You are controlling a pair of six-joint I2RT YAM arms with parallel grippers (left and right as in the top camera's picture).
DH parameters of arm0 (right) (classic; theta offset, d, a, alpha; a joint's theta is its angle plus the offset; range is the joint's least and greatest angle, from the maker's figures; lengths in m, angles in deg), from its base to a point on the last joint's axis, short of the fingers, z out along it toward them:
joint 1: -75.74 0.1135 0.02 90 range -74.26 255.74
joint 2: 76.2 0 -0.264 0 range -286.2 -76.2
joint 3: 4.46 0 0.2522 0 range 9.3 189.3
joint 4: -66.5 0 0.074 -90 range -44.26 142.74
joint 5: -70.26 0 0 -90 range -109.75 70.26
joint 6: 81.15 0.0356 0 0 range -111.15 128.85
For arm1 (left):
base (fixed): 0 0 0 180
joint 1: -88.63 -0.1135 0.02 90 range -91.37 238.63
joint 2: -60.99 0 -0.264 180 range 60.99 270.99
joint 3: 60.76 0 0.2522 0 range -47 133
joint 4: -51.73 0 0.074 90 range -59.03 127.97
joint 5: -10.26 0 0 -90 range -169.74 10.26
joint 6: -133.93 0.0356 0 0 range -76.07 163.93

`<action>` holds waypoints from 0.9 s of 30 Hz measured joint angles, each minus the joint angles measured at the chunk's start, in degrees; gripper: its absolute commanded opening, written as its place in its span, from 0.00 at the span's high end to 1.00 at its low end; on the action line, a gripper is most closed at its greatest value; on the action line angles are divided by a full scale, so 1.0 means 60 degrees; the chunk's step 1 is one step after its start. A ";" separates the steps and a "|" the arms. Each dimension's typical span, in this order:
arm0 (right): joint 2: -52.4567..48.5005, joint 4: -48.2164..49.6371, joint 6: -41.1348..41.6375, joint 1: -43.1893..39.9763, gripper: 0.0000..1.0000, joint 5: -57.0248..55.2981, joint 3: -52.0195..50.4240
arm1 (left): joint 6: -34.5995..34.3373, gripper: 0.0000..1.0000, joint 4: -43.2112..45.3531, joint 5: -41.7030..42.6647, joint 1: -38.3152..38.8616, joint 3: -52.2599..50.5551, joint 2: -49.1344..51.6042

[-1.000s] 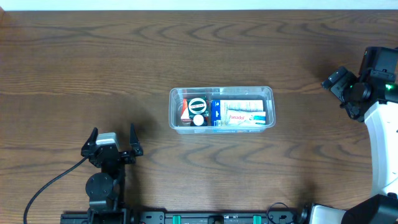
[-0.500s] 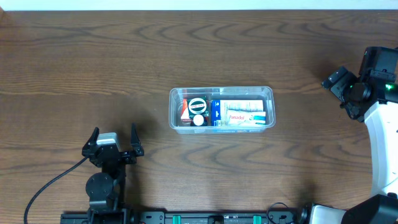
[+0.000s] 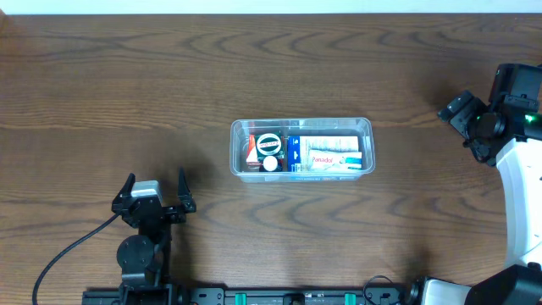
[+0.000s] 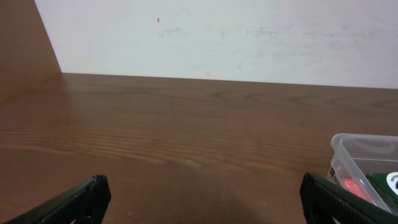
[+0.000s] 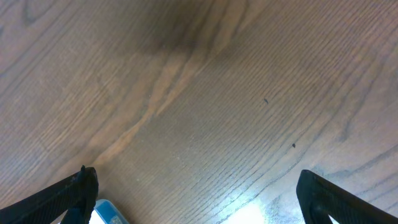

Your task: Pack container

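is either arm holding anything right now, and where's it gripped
Nothing is held. The left gripper and the right gripper both stand open and empty, well apart from the container.

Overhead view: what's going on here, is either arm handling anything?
Nothing is being handled. The container sits mid-table with small packs already inside, including a blue and white box. The left gripper hangs open near the front edge, and the right gripper is open too, off at the right side. Neither touches the container.
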 measured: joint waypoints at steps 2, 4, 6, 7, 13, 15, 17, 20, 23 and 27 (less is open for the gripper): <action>0.0000 0.0000 0.0000 0.0000 0.01 0.0000 0.0000 | 0.0000 0.02 0.0000 0.0000 0.0000 0.0000 0.0000; 0.0000 -0.0004 0.0000 0.0000 0.01 0.0000 0.0000 | -0.0004 0.02 0.0000 0.0000 0.0000 0.0000 0.0000; 0.0000 -0.0004 0.0000 0.0000 0.01 0.0000 0.0000 | -0.0018 0.02 -0.0004 0.0000 0.0000 0.0000 0.0000; 0.0000 -0.0004 0.0000 0.0000 0.01 0.0000 0.0000 | -0.0025 0.02 -0.0004 0.0000 0.0000 0.0000 0.0000; 0.0018 -0.0084 -0.0047 0.0000 0.01 -0.0055 0.0000 | -0.0025 0.02 -0.0004 0.0004 0.0000 0.0000 0.0000; 0.0222 0.0058 -0.0277 0.0000 0.01 -0.0084 -0.0076 | -0.0025 0.02 -0.0004 0.0004 0.0000 0.0000 0.0000; 0.0641 0.0455 -0.0546 0.0000 0.01 -0.0098 -0.0346 | -0.0025 0.02 -0.0004 0.0004 0.0000 0.0000 0.0000; 0.1909 0.1832 -0.1180 0.0004 0.01 -0.0080 -0.1271 | -0.0025 0.02 -0.0007 0.0011 0.0000 0.0000 0.0000; 0.3490 0.3738 -0.2106 0.0004 0.01 0.0262 -0.2718 | -0.0025 0.02 -0.0011 0.0018 0.0000 0.0000 0.0000; 0.5435 0.6411 -0.3304 0.0004 0.01 0.1198 -0.5122 | -0.0025 0.02 -0.0011 0.0033 0.0000 0.0000 0.0000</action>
